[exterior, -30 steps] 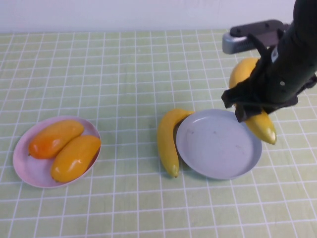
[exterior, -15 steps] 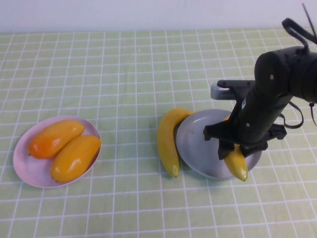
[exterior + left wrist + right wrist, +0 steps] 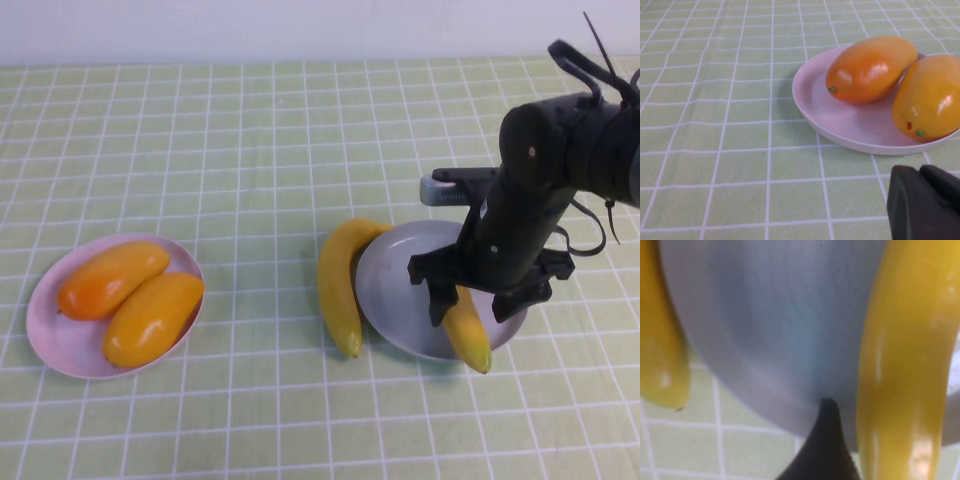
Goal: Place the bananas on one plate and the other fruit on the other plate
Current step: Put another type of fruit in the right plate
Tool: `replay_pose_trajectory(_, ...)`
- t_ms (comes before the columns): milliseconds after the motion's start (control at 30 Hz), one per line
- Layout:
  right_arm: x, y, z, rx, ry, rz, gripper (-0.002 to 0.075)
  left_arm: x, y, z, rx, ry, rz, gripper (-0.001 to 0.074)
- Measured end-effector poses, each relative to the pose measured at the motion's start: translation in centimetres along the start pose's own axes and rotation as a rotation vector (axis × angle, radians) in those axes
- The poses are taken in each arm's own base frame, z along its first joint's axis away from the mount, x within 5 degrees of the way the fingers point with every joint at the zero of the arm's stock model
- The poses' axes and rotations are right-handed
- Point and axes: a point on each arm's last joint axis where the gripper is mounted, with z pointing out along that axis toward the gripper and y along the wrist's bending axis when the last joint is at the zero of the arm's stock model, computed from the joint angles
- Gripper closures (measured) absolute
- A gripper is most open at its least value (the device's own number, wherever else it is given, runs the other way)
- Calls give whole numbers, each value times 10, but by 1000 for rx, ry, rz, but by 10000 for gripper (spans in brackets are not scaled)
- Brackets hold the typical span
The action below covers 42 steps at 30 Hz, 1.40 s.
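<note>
While the right gripper (image 3: 478, 297) stood spread wide over the grey-blue plate (image 3: 400, 290), a banana (image 3: 468, 330) lay released between its fingers, tip past the near rim | second banana (image 3: 340, 280) touched the left rim | left gripper (image 3: 925, 202) clenched near the pink plate (image 3: 60, 345) with both mangoes (image 3: 130, 295) | bare cloth between plates

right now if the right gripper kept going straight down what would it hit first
Likely the grey-blue plate: the right gripper, fingers open, hangs right over it. Depth is unclear.
</note>
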Motion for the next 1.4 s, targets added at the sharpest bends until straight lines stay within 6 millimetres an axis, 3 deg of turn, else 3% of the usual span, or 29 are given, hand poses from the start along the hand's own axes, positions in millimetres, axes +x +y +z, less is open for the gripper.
replay_pose_trajectory(133,-9,7,-27,-6,-4,-10,191,0,0,0,0,0,0,736)
replay_pose_trajectory(300,-25,23,-66,-99,-106,-32,233,0,0,0,0,0,0,736)
replay_pose_trajectory(433,-27,43,-77,-150,-163,-88,266,0,0,0,0,0,0,736)
replay_pose_trajectory(533,-28,60,-69,-166,-160,-130,274,0,0,0,0,0,0,735)
replay_pose_trajectory(767,-42,94,-22,-161,-102,-198,277,0,0,0,-2,0,4,736)
replay_pose_trajectory(1000,-60,103,-2,-153,-79,-203,277,0,0,0,-2,0,4,736)
replay_pose_trajectory(1400,-67,105,20,-137,-41,-202,277,0,0,0,-2,0,4,735)
